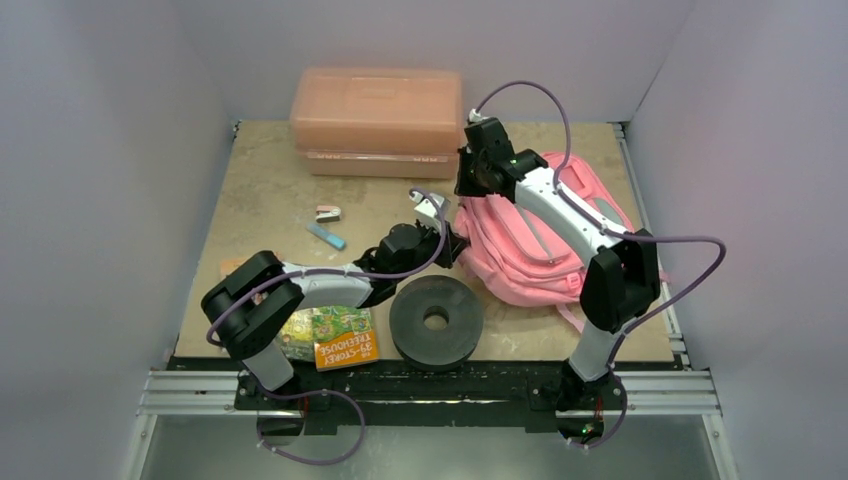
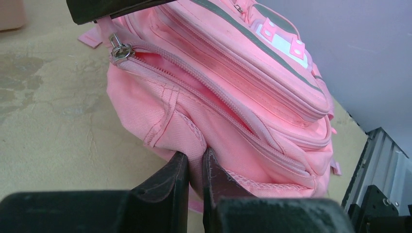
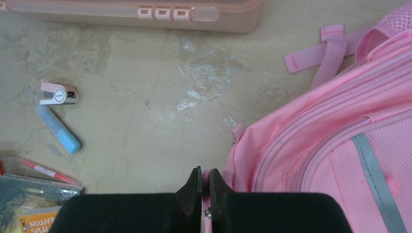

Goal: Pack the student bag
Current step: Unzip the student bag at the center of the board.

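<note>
Lying on the right half of the surface (image 1: 260, 200) in the top view, one pink bag (image 1: 520, 262) has one salmon box (image 1: 378, 115) behind it, one black disc (image 1: 412, 322) in front and two books (image 1: 335, 338) at the near left. In the left wrist view, the left tool (image 2: 196, 170) pinches a fold of bag fabric below one zip pull (image 2: 119, 48). In the right wrist view, the right tool (image 3: 205, 187) is pressed together beside the bag, with one blue stick (image 3: 57, 128) and one small stapler (image 3: 58, 93) well apart to its left.

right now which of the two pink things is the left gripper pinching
The student bag, the soft fabric one: the left gripper is shut on a fold of it. The rigid pink box sits apart, farther back.
</note>
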